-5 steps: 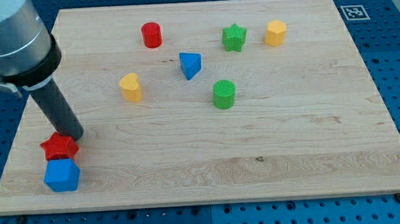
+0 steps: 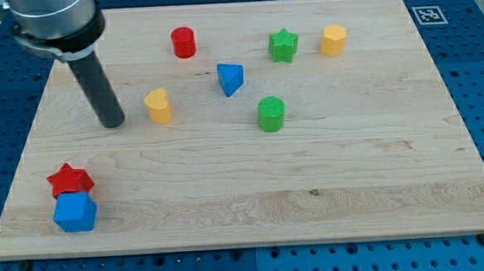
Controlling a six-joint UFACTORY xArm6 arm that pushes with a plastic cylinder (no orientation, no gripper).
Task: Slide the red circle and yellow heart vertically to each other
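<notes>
Camera view: my tip [image 2: 114,124], the tool, a plain rod without jaws and holding nothing, is set on the counter [image 2: 352,171], the yellow heart [image 2: 158,106] just to its right, the red circle [image 2: 184,42] farther up-right.

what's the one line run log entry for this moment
tip: my tip left of yellow heart, apart | red circle up-right of heart | not yet vertically aligned
</notes>
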